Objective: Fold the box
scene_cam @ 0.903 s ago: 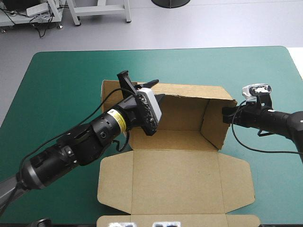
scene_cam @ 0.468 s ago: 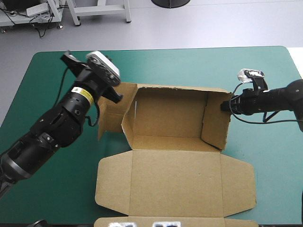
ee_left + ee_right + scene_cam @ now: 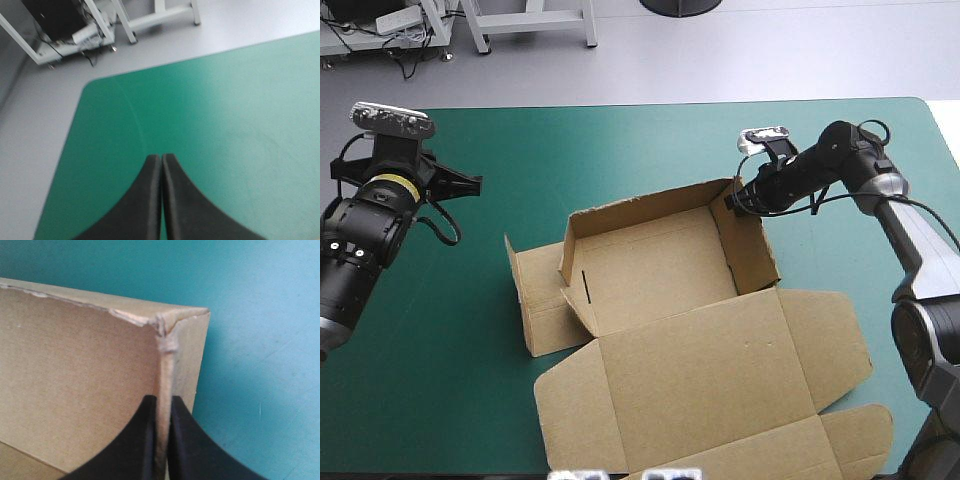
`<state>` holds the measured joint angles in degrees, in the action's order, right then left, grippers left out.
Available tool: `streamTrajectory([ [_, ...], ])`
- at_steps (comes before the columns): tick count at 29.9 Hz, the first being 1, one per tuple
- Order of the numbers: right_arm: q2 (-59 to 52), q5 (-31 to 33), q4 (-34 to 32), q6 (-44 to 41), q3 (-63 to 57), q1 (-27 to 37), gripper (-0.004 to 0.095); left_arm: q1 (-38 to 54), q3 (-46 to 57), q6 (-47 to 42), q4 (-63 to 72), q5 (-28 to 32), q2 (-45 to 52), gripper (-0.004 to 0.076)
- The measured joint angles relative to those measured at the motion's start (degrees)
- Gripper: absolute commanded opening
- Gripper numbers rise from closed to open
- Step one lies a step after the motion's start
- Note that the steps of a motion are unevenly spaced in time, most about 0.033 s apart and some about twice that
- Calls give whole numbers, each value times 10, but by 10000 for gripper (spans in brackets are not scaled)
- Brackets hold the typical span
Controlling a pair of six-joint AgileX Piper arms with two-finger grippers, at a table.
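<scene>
Box wall sits pinched in right pincer, clear only from its wrist view; left pincer closed, empty, well left of it.

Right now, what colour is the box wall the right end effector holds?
Plain brown, unprinted; the box shows best in the right wrist view.

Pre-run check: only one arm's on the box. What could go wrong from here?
Right gripper holds the box by one far corner, jaws shut on the right wall: a pull could tear that frayed edge or swing the box. Left gripper is off over the bare mat, so the splayed left wall may flop flat.
</scene>
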<state>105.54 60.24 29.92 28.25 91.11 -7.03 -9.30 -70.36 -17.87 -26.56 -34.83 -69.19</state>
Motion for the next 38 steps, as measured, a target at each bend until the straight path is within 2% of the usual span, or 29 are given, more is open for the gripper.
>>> streamTrajectory([
  [2, 5, -10, -21, -12, 6, -3, 63, 13, 0, 49, 69, -19, -1, -10],
  [5, 5, -34, -66, -30, 7, -5, 186, 22, 0, 106, 144, -41, -2, -10],
  [8, 6, -57, -132, -47, 7, -5, 295, 22, 0, 134, 180, -57, -2, -10],
  [11, 9, -77, -163, -54, 7, -5, 363, 22, 0, 152, 198, -74, -2, -10],
  [19, 9, -95, -175, -53, 8, -5, 377, 22, 0, 170, 208, -117, -2, -10],
  [24, -27, -92, -206, -57, 20, -5, 377, 22, 0, 171, 209, -124, -2, -10],
  [30, -115, -58, -222, -81, 54, -5, 377, 22, 0, 171, 209, -125, -2, -10],
  [38, -173, 102, -223, -121, 54, -5, 377, 22, 0, 182, 222, -130, -2, -10],
])
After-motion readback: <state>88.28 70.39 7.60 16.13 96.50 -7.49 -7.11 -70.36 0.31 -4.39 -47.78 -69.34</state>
